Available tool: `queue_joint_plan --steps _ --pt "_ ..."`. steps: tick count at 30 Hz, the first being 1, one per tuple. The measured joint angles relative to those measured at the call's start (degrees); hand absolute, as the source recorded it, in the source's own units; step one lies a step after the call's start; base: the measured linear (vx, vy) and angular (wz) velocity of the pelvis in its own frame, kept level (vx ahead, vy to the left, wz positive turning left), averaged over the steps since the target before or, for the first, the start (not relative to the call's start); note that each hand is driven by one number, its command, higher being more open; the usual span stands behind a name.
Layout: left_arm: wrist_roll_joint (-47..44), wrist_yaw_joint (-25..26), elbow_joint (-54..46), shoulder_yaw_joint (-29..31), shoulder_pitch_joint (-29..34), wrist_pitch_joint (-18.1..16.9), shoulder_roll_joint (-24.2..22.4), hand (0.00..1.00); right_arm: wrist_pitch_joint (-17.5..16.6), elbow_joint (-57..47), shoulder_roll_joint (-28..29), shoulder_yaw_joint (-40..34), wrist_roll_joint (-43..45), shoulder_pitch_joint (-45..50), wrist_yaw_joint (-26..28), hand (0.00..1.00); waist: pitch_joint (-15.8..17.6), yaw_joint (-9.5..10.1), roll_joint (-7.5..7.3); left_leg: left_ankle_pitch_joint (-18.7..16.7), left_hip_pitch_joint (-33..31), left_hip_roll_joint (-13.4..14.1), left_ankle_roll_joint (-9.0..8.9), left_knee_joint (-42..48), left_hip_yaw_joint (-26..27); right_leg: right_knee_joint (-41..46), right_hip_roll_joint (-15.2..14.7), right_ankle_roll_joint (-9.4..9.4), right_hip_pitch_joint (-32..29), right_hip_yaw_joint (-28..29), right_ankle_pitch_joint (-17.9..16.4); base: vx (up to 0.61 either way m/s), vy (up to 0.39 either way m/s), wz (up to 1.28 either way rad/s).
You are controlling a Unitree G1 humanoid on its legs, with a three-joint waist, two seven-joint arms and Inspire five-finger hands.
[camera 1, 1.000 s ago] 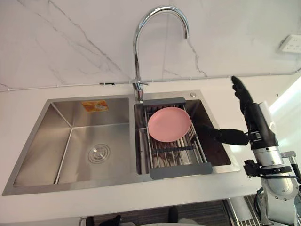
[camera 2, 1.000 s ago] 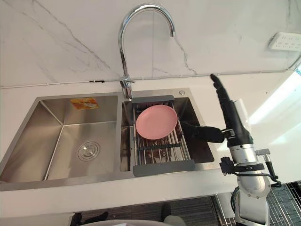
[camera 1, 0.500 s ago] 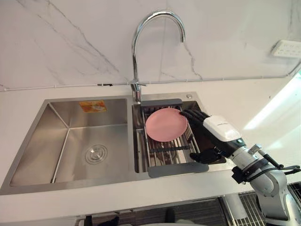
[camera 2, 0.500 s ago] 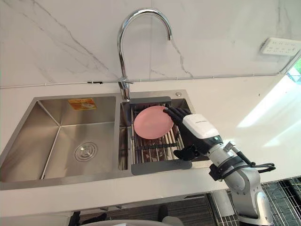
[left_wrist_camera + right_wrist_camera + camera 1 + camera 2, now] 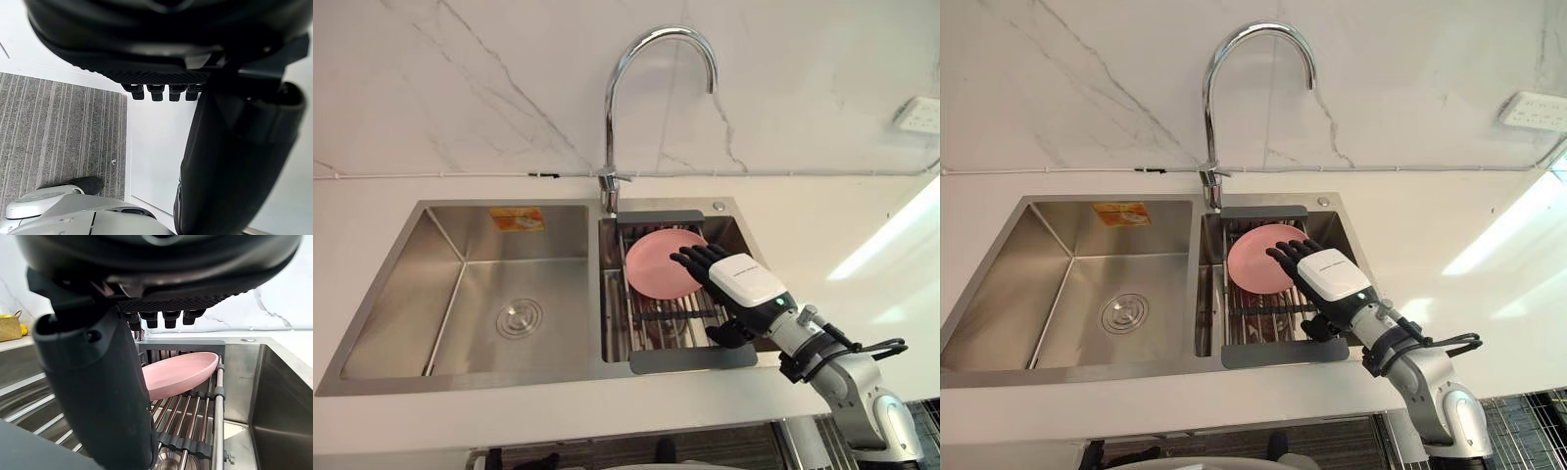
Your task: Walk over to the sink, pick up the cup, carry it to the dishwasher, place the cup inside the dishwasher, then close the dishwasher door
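Observation:
A pink plate [image 5: 651,264] lies on a dark-framed wire rack [image 5: 690,357] set across the sink's right basin [image 5: 744,230]. My right hand [image 5: 744,279] reaches in over the rack from the right, open, its straight fingers hovering above the plate's right edge and its thumb hanging down toward the bars. Its own wrist view shows the plate [image 5: 181,372] just past the fingers, resting on the rack's bars [image 5: 215,396]; nothing is in the hand. What lies below the bars is mostly hidden. My left hand [image 5: 146,49] hangs open beside the white cabinet front, above the floor.
A tall chrome faucet [image 5: 646,59] arches over the divide between the basins. The left basin [image 5: 440,304] holds a drain and a sticker. White counter [image 5: 862,235] surrounds the sink; a wall socket [image 5: 920,113] sits at the far right. Grey carpet [image 5: 54,132] lies below.
My right hand has swung down from standing upright beside the sink to over the rack, and its fingers now reach the plate's right edge. The camera has shifted a little.

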Motion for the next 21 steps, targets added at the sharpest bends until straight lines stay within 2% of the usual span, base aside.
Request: queue_joint_plan --steps 7,13,21 --pt "0.0 0.1 -0.1 -0.3 -0.3 0.4 0.0 1.00 1.2 5.2 0.4 2.2 -8.0 -1.2 -5.7 1.00 0.0 0.23 0.05 0.2 -0.1 -0.3 0.24 -0.4 -0.6 0.0 -0.3 0.24 0.0 -0.5 -0.2 -0.01 0.010 0.04" --pt "0.0 0.1 -0.3 -0.8 -0.5 0.8 0.0 1.00 5.8 9.7 1.5 3.3 -13.0 -2.7 -11.3 1.00 0.0 0.47 0.16 0.3 -0.5 -0.6 0.44 -0.4 -1.6 0.0 -0.4 0.40 0.1 -1.5 -0.3 -0.01 0.004 0.08" --pt "0.0 0.2 -0.5 -2.2 -0.9 1.2 0.1 1.00 10.9 15.4 3.0 4.4 -13.6 -5.0 -18.3 1.00 -0.2 1.10 0.46 0.5 -0.5 -0.8 0.55 -0.5 -1.9 0.0 -0.6 0.40 0.2 -1.8 -0.3 -0.01 0.003 0.01"
